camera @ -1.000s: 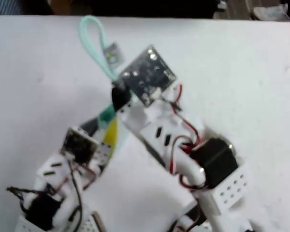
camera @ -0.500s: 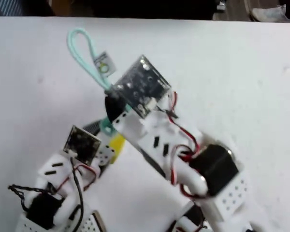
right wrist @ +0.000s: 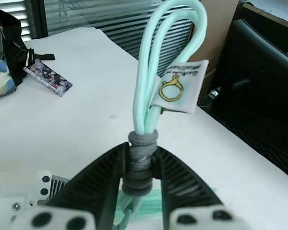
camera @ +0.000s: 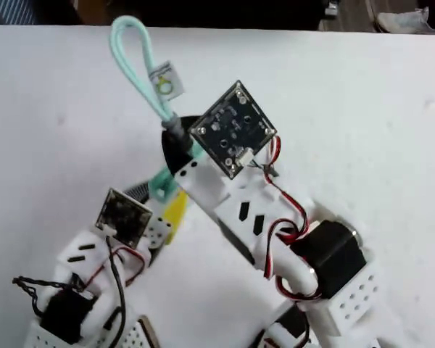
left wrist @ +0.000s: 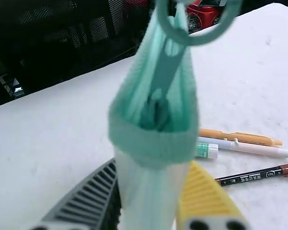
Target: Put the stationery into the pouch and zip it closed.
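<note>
A mint-green pouch (left wrist: 153, 139) hangs above the table, and my left gripper (left wrist: 151, 191) is shut on its lower end between a grey finger (left wrist: 89, 201) and a yellow finger (left wrist: 204, 196). My right gripper (right wrist: 140, 167) is shut on the grey wrap (right wrist: 141, 158) at the base of the pouch's mint cord loop (right wrist: 153, 72), which carries a white tag (right wrist: 177, 87). From above, the cord loop (camera: 134, 61) points to the far edge, with the right gripper (camera: 177, 141) just behind the pouch (camera: 162, 185). An orange pen (left wrist: 240, 138), a white pen (left wrist: 249, 147) and a dark pen (left wrist: 259, 175) lie on the table.
The white table (camera: 362, 94) has open room at right and left. A black bag (right wrist: 7, 43) and a small printed card (right wrist: 48, 74) rest on the table off to one side. A red toy car (left wrist: 204, 12) sits beyond the table edge.
The right gripper swung the cord loop left, then back right and toward the far edge. The left arm has stayed almost still, holding the pouch.
</note>
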